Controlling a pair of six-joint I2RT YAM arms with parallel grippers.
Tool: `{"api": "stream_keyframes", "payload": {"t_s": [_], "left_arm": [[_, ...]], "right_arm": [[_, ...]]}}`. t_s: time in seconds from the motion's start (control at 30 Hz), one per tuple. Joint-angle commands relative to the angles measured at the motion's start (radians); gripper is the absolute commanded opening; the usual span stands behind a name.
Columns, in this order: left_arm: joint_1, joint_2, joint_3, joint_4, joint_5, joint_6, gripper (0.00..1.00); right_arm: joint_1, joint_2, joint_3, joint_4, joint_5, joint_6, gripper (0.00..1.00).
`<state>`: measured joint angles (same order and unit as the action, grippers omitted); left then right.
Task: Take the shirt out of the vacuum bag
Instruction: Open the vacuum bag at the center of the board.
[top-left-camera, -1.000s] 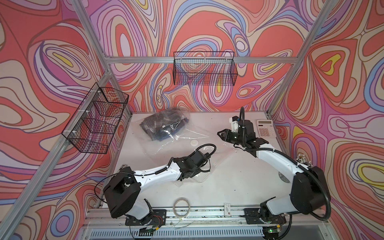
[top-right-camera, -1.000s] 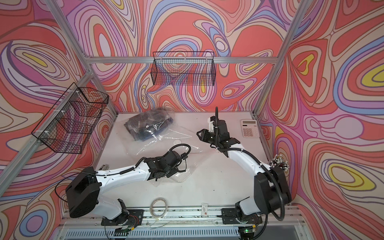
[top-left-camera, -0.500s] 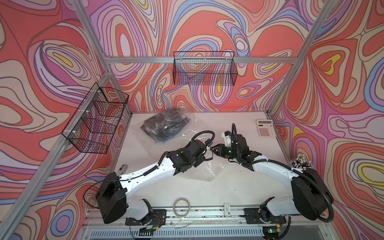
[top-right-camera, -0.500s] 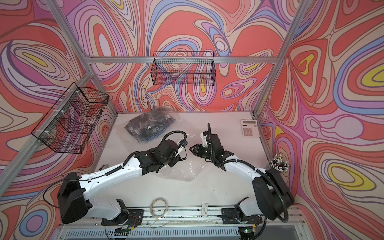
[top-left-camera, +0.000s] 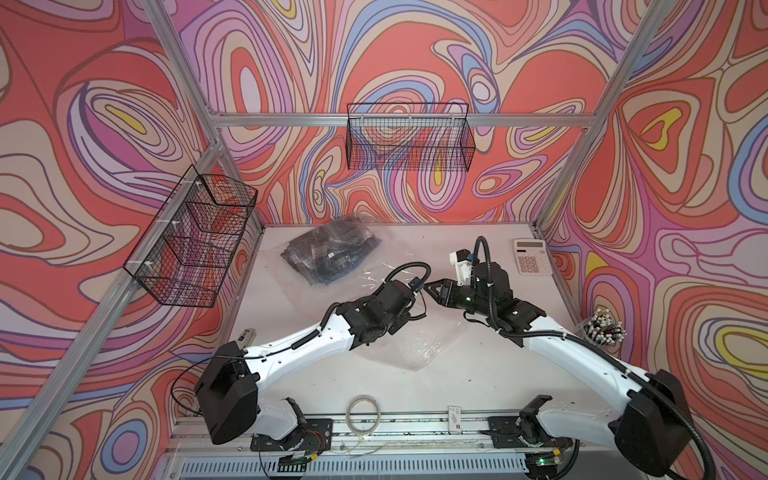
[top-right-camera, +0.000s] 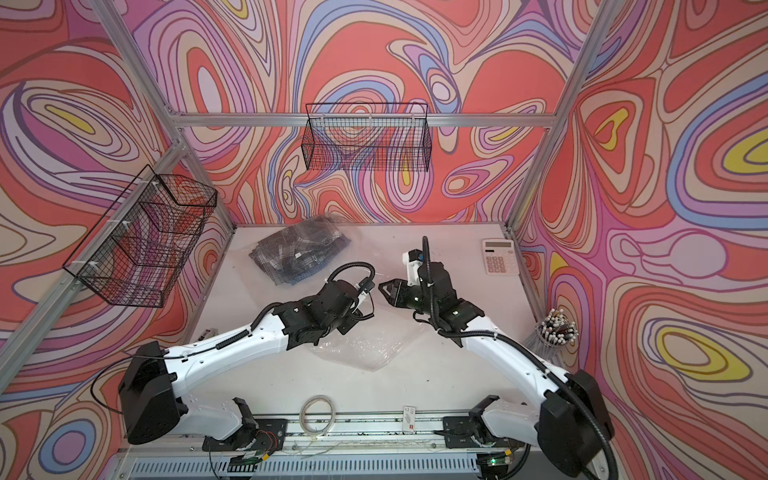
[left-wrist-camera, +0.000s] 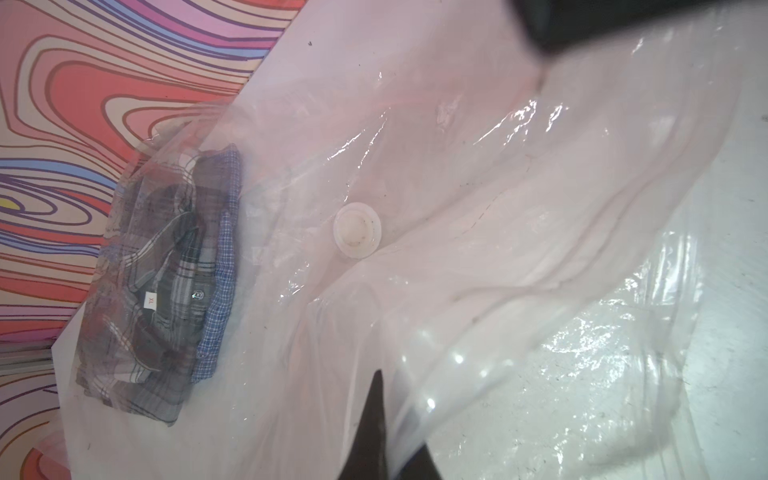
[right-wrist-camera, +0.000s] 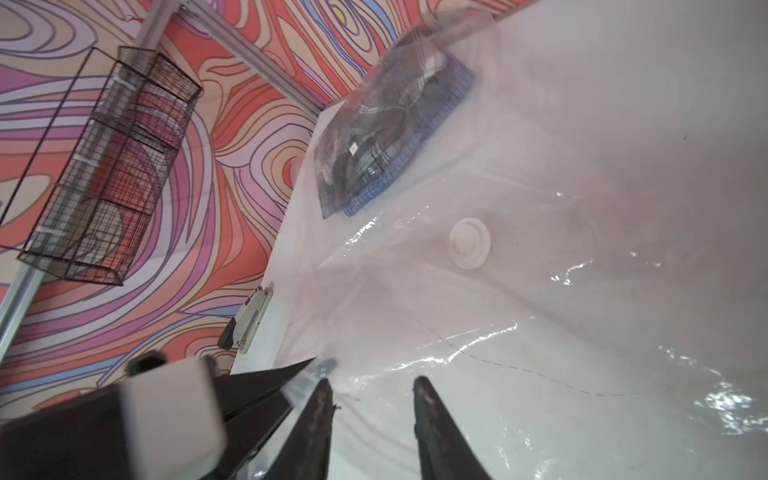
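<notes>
Three swirly walls (top-left-camera: 415, 62), white table (top-left-camera: 478, 374); left pincer (left-wrist-camera: 377, 386) tight on vacuum bag (left-wrist-camera: 457, 187), right pincer (right-wrist-camera: 372, 384) agape.

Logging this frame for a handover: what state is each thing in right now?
vacuum bag: crumpled, partly lifted where it is pinched.
shirt: folded, inside the bag's far end.
left pincer: shut on the vacuum bag.
right pincer: open, next to the left pincer.

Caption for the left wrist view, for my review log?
Clear vacuum bag pinched by the left gripper; white valve on its face, folded plaid shirt inside.
</notes>
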<state>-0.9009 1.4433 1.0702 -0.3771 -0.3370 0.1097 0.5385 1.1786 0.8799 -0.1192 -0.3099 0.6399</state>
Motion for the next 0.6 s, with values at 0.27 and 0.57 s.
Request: {"api": "stream_keyframes", "payload": {"t_s": [0.27,0.57], "left_arm": [[0.049,0.029,0.101,-0.033,0.034,-0.048,0.0],[0.049,0.009,0.136,-0.06,0.018,-0.067,0.0]], "right_arm": [[0.051,-0.009,-0.171,-0.102,-0.311,-0.134,0.34],[0.077,0.174,-0.232,0.236,-0.162,0.023,0.34]]}}
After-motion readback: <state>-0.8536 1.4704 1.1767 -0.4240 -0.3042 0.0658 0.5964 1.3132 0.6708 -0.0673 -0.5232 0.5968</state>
